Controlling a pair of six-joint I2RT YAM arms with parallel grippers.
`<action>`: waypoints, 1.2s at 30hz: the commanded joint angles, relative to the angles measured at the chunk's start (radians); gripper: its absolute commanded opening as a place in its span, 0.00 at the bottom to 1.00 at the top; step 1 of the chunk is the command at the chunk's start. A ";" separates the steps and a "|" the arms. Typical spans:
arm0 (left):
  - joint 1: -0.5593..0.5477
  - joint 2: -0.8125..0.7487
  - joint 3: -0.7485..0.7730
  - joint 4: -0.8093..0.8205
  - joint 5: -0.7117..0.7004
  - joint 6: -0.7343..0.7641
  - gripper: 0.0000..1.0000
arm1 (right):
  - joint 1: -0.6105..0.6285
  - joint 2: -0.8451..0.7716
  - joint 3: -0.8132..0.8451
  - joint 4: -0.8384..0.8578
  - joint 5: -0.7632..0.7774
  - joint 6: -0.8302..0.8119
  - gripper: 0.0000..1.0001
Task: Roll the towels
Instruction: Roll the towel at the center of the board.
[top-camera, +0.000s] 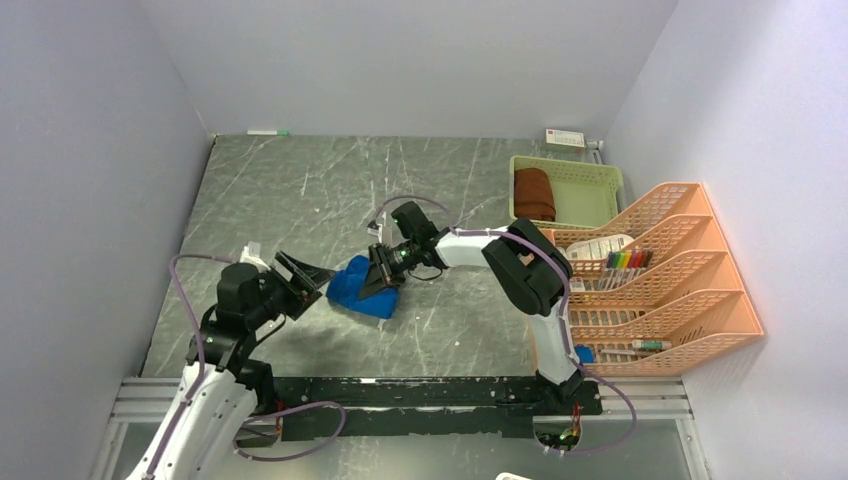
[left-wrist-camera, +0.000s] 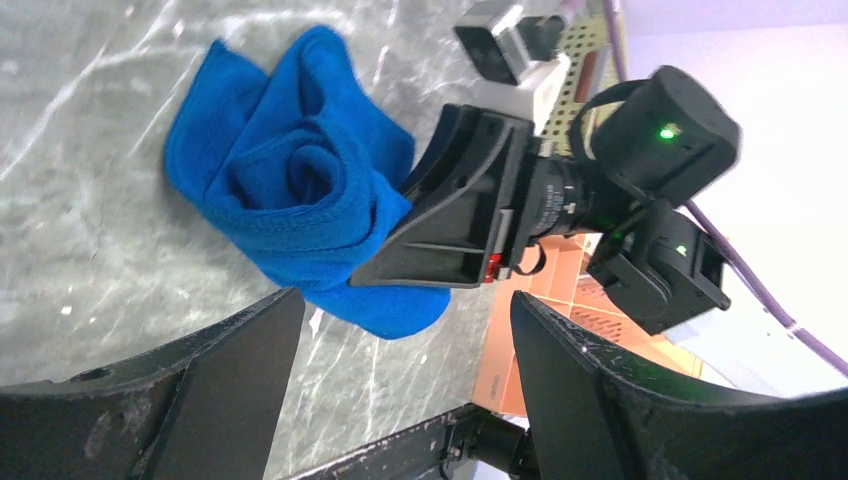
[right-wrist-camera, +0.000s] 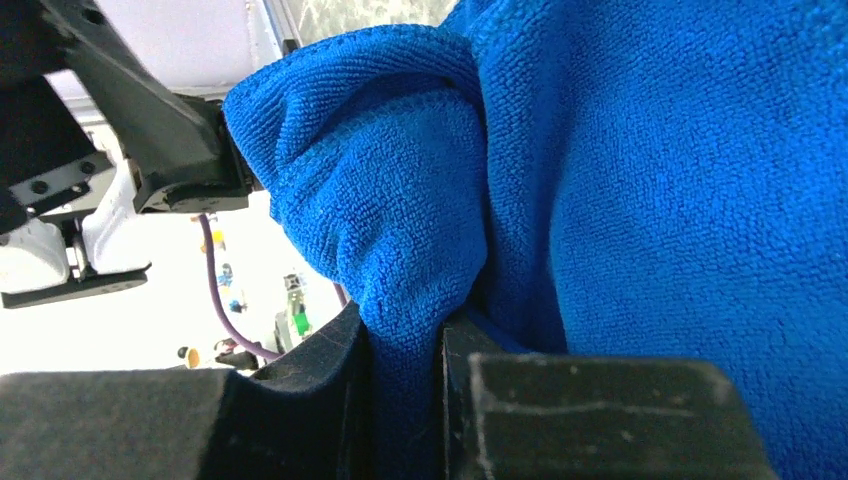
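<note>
At left, found left gripper (top-camera: 316, 275) spread wide and empty, just beside blue towel (top-camera: 358, 292) on table (top-camera: 300, 190). Saw right gripper (top-camera: 385, 270) pinched tight on its fold. Noted rust-brown towel (top-camera: 534, 193) inside green basket (top-camera: 590, 175), far right.

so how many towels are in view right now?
2: blue towel on the table, pinched by the right gripper; brown towel inside the green basket, far right. Another could hide beneath it.

In the right wrist view the blue towel (right-wrist-camera: 650, 200) is cut off at the top, right and bottom edges. In the top view part of it is covered by the right gripper (top-camera: 383, 278). The items (top-camera: 628, 259) in the rack (top-camera: 715, 300) include a row of coloured pens or markers.
</note>
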 joint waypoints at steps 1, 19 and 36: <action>-0.019 0.053 -0.062 -0.069 0.017 -0.113 0.87 | 0.022 0.054 0.007 0.022 -0.038 0.068 0.00; -0.219 0.599 -0.073 0.333 -0.197 -0.220 0.95 | 0.040 0.084 -0.061 0.248 -0.047 0.250 0.06; -0.259 0.635 -0.114 0.364 -0.357 -0.234 0.73 | 0.056 -0.028 0.142 -0.315 0.289 -0.204 1.00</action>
